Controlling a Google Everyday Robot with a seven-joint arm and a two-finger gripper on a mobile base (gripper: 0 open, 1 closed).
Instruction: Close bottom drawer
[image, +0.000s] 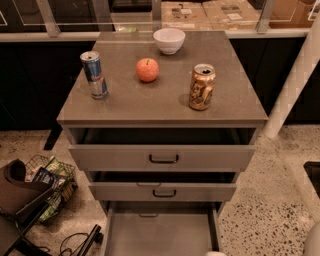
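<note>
Because the plain grey bottom drawer (160, 234) stands drawn far out of the grey three-drawer desk (150, 102), its bare inside fills the lower middle of the view, and its front runs off the bottom edge and out of sight. A small pale sliver at that edge, just beside the drawer's right wall, is most likely the robot's hand (215, 253). So little of it shows that I cannot tell whether it is apart or together. It sits low and near the open end, probably so that it can push the drawer inward. Above, the flat grey middle drawer front (200, 192) and the taller grey top drawer front (110, 157) each stand slightly out, with a dark gap showing behind each. Neither overhangs the path that the lowest drawer must slide along. On the desk top stand a slim blue and silver can (94, 75), a red-orange apple (147, 69), a white bowl (169, 40) and a gold-brown can (202, 87). All are well apart. A hard shove could shake the upright cans.
</note>
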